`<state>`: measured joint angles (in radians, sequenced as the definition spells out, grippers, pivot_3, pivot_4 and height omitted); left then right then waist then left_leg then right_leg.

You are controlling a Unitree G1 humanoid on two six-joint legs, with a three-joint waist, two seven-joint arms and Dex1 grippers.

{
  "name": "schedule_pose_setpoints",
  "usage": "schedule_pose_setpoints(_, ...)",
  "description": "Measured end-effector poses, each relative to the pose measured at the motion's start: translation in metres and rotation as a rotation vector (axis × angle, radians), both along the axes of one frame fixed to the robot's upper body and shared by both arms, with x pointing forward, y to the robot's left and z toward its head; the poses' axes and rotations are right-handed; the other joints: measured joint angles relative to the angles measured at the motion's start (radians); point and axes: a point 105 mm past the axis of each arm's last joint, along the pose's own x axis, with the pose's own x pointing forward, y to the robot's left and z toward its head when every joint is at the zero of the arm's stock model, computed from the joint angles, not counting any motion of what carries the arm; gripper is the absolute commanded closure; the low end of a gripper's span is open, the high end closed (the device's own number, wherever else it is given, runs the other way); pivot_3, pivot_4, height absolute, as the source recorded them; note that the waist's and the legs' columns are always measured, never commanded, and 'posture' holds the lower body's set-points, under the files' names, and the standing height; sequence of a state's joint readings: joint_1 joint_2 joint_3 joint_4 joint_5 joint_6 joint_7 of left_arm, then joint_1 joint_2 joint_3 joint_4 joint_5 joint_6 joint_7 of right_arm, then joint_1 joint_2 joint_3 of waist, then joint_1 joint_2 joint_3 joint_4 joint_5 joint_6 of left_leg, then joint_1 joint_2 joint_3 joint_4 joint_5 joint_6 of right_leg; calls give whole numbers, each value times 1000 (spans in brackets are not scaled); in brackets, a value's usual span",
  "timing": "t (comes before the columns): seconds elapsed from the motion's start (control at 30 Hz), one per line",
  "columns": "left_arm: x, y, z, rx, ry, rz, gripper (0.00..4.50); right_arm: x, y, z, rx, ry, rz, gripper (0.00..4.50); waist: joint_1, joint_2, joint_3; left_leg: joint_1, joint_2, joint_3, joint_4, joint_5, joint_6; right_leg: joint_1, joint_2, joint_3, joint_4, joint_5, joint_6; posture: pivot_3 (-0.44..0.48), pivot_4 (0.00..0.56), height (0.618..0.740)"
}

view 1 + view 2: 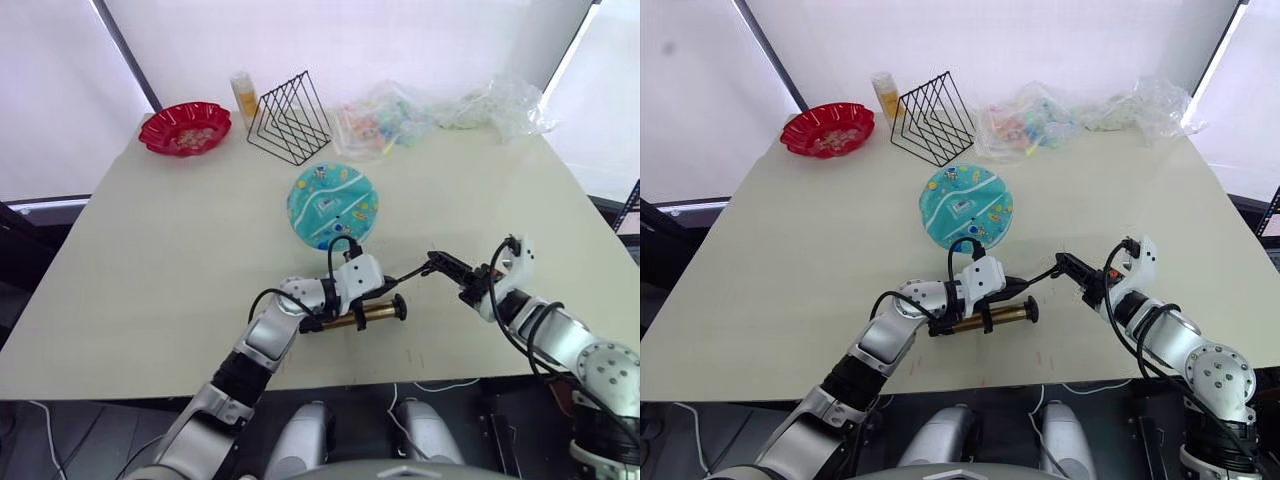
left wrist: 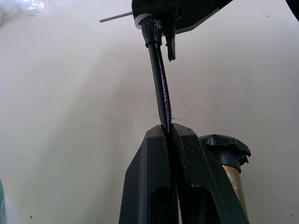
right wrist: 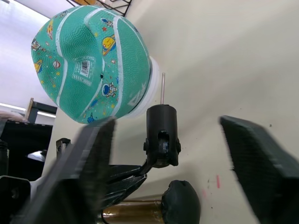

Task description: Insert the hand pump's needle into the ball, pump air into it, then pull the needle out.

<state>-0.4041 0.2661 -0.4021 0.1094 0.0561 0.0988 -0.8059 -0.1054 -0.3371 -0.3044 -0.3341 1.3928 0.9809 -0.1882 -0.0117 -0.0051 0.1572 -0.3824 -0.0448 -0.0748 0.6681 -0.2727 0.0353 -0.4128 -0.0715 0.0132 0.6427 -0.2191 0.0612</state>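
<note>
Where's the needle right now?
The needle sticks out of the hose tip between the open right gripper's fingers, pointing toward the ball but short of it, not inserted.

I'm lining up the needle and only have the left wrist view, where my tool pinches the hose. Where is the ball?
Observer: The ball lies flat on the table, beyond the left tool and apart from it.
Operator: Has the right tool gripped the needle end?
Observer: No. The right tool is open, straddling the end fitting of the hose without touching it.
Operator: Where does the needle point?
Observer: The needle points roughly towards the ball and is not inserted.
</note>
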Motion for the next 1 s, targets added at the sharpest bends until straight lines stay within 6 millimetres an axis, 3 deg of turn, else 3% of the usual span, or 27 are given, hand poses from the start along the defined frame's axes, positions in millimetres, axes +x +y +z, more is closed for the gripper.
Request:
schedule_pose_setpoints(0.03, 0, 0, 0, 0, 0, -1, 4500, 0, 0, -1, -5, 3, 4, 2843, 0, 0, 0, 0, 0, 0, 0, 0, 0, 0, 0, 0, 0, 0, 0, 0, 150, 740)
schedule_pose_setpoints(0.07, 0, 0, 0, 0, 0, -1, 4500, -1, 0, -1, -7, 4, 4, 3052, 0, 0, 0, 0, 0, 0, 0, 0, 0, 0, 0, 0, 0, 0, 0, 0, 150, 740)
schedule_pose_setpoints(0.13, 0, 0, 0, 1, 1, -3, 4500, -2, -1, -2, -20, 10, 7, 4109, 0, 0, 0, 0, 0, 0, 0, 0, 0, 0, 0, 0, 0, 0, 0, 0, 150, 740)
schedule_pose_setpoints(0.67, -3, 0, -4, -8, 29, 0, 4500, -3, 2, -1, -30, -14, 42, 4184, 0, 0, 0, 0, 0, 0, 0, 0, 0, 0, 0, 0, 0, 0, 0, 0, 150, 740)
schedule_pose_setpoints(0.7, -3, 0, -4, -14, 43, 5, 3775, -2, 2, 0, -36, -27, 47, 4184, 0, 0, 0, 0, 0, 0, 0, 0, 0, 0, 0, 0, 0, 0, 0, 0, 150, 740)
schedule_pose_setpoints(0.8, -2, 1, -3, -25, 59, 17, 2894, -3, 4, 5, -98, -81, 88, 4184, 0, 0, 0, 0, 0, 0, 0, 0, 0, 0, 0, 0, 0, 0, 0, 0, 150, 740)
schedule_pose_setpoints(0.97, 1, 11, 11, -76, 41, 44, 198, -6, 8, 12, -234, -188, 171, 4184, -1, 0, 0, 0, 0, 0, 0, 0, 0, 0, 0, 0, 0, 0, 0, 0, 150, 740)
schedule_pose_setpoints(1.0, 1, 12, 13, -82, 36, 46, 82, -6, 8, 14, -243, -203, 175, 4184, -1, 0, 0, 0, 0, 0, 0, 0, 0, 0, 0, 0, 0, 0, 0, 0, 150, 740)
